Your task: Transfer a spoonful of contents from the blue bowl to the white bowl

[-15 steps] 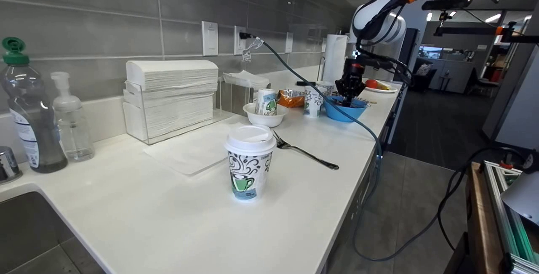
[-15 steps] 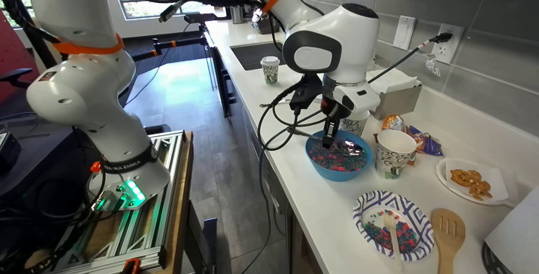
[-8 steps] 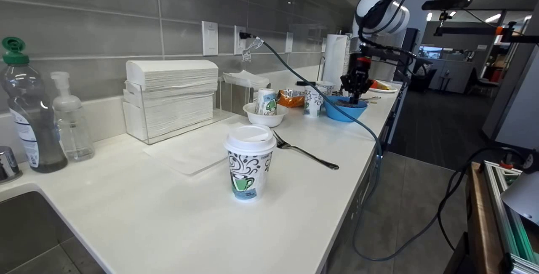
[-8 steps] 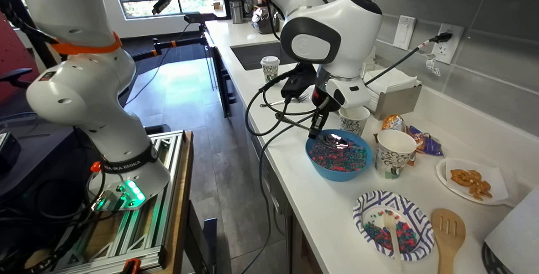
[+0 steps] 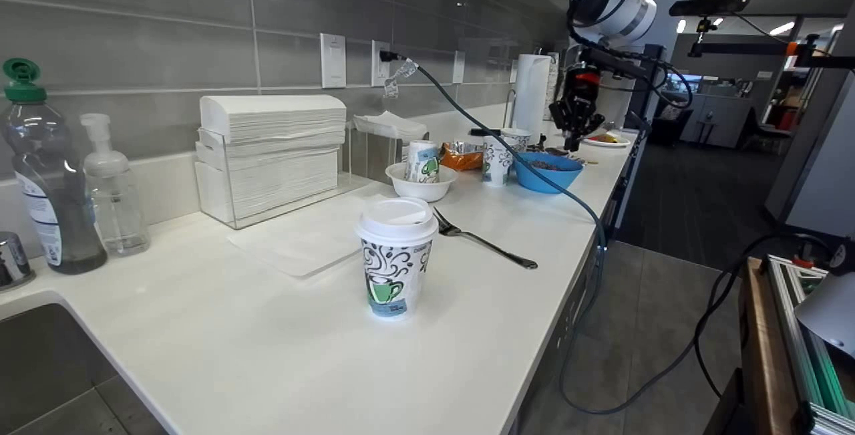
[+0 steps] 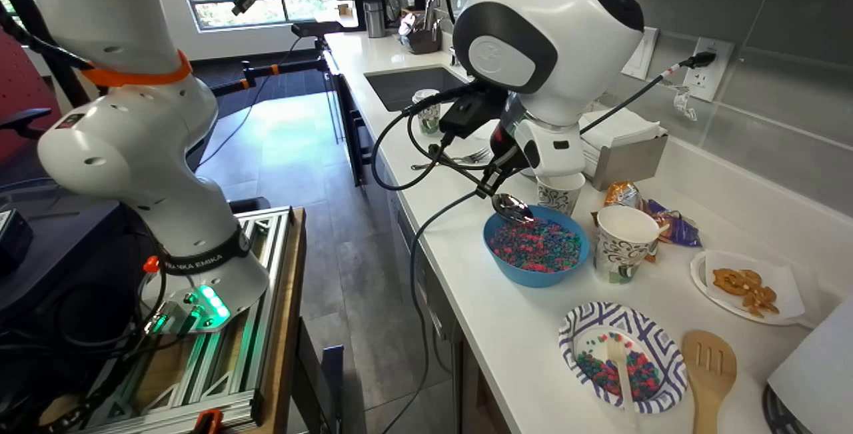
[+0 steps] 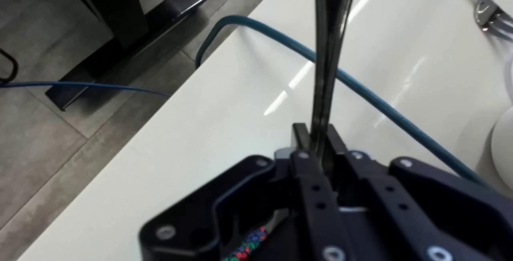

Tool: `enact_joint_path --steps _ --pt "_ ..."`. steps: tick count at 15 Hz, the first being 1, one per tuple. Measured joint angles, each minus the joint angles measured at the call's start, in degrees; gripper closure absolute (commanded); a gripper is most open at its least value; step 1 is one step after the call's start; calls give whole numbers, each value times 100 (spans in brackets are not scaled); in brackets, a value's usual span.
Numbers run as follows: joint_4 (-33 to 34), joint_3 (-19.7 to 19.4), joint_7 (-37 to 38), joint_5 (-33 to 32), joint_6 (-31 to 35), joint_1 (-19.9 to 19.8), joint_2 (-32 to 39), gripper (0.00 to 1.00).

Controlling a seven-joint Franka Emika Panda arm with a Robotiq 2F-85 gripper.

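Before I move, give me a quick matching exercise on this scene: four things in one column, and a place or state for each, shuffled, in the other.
Things
1. Spoon
2. Blue bowl
3. White bowl
4. Slotted wooden turner

Places and states
A. Beside the patterned plate
B. Gripped in the hand
C. Sitting close to the metal fork
D. Holding red, blue and green bits

Pairs: 1-B; 2-D; 3-C; 4-A
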Motion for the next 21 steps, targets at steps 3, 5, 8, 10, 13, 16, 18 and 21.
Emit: enact_joint_path --steps 3,5,8,10,13,16,18,21 --pt "224 -81 -32 290 -399 -133 185 97" --pt "354 -109 -48 462 -612 -198 356 97" --pt "526 -119 -126 732 -734 -272 652 97" --pt "640 -118 -224 938 -743 -314 839 97" --pt "837 -116 -414 1299 -970 -390 1074 97" --pt "1046 -114 -528 1577 -1327 -462 1251 97" --pt "1154 -115 -529 1679 -1447 -495 1349 97" --pt "1304 -122 -528 1824 -1611 -571 1511 97"
